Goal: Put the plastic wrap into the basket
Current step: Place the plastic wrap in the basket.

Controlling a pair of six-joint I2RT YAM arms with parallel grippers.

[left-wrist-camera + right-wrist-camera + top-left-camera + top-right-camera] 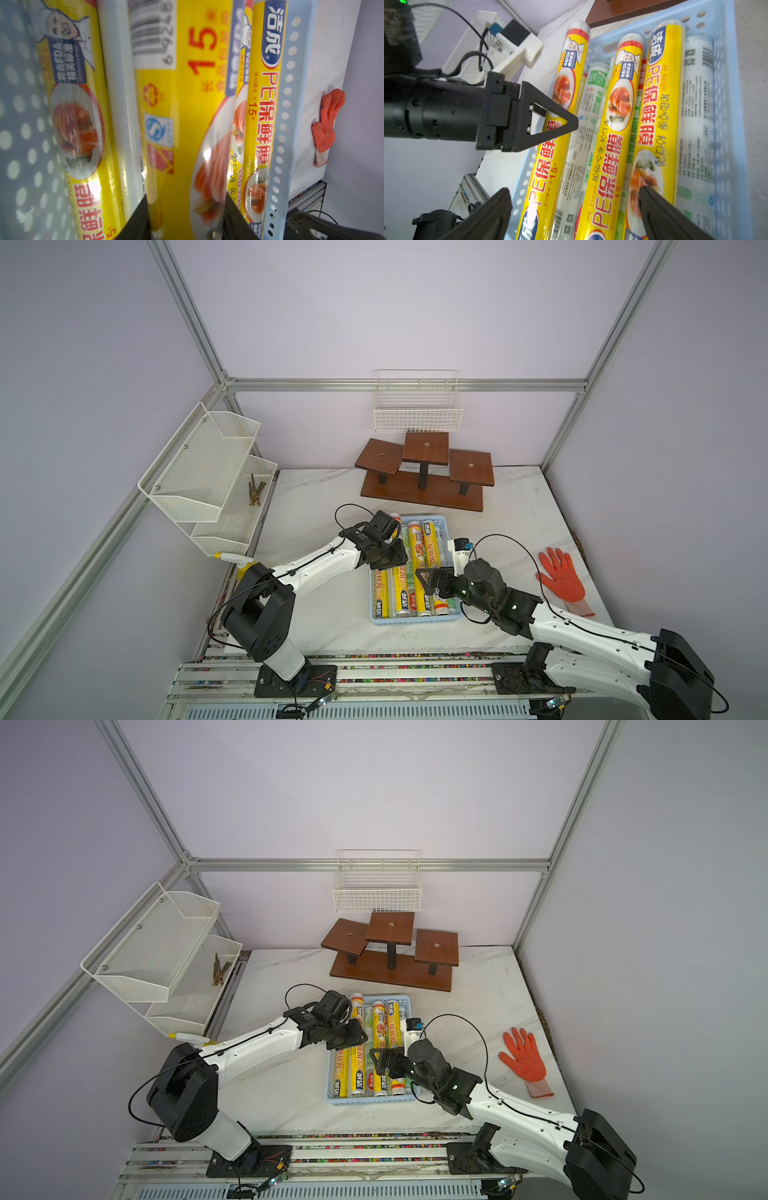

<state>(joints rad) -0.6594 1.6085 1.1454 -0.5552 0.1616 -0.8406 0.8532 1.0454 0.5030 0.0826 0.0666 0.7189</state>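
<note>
Yellow and silvery-white rolls of plastic wrap [419, 556] lie side by side in the light blue basket [415, 620] on the white table [324, 614]. The left gripper [186, 216] is clamped on one yellow roll [182, 104] at the basket's left side, its far end poking past the rim. The right gripper [574, 189] hangs spread wide above the rolls' near ends, holding nothing.
</note>
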